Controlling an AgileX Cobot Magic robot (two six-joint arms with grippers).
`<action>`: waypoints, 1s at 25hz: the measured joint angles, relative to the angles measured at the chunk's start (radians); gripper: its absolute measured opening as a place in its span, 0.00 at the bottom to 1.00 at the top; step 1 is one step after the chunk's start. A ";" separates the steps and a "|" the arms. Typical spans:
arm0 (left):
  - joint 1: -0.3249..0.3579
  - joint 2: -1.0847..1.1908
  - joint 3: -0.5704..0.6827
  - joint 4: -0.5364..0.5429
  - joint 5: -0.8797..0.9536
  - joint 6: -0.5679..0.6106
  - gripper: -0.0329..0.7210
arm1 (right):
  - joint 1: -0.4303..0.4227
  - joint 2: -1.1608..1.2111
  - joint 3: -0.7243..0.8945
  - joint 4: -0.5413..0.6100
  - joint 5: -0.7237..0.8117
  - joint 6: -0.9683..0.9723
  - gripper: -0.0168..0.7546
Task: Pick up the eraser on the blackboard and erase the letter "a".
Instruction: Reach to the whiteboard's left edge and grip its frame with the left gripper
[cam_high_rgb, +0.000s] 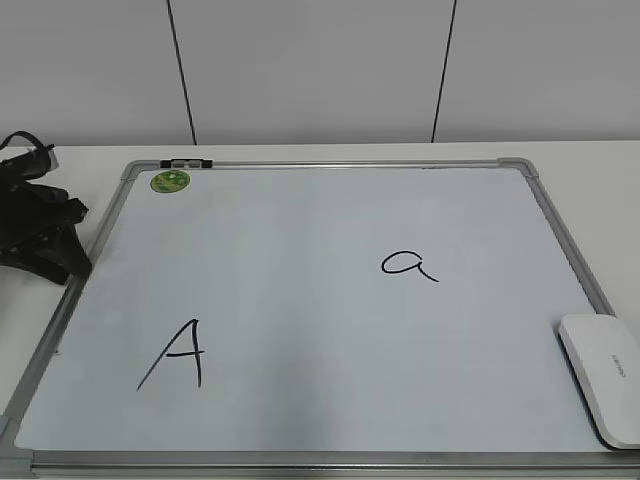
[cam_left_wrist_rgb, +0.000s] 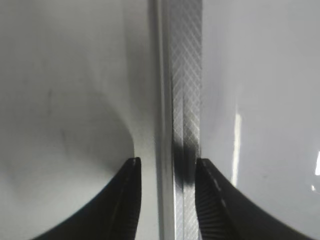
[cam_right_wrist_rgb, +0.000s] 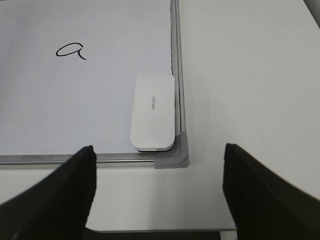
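The white eraser lies flat in the near right corner of the blackboard, against its silver frame. In the right wrist view the eraser shows grey lettering on top. The small letter "a" is written right of the board's middle and also shows in the right wrist view. My right gripper is wide open and empty, above the table just in front of the board's corner. It is out of the exterior view. My left gripper is open and empty over the board's left frame.
A large capital "A" is drawn at the board's near left. A green sticker sits in the far left corner. The dark left arm rests at the board's left edge. White table surrounds the board.
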 joint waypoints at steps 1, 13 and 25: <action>0.000 0.000 0.000 0.000 0.000 0.000 0.36 | 0.000 0.000 0.000 0.000 0.000 0.000 0.78; 0.000 0.000 0.000 -0.004 0.000 0.000 0.28 | 0.000 0.000 0.000 0.000 0.000 0.000 0.78; 0.000 0.000 0.000 -0.005 0.000 0.000 0.28 | 0.000 0.000 0.000 0.000 0.000 0.000 0.78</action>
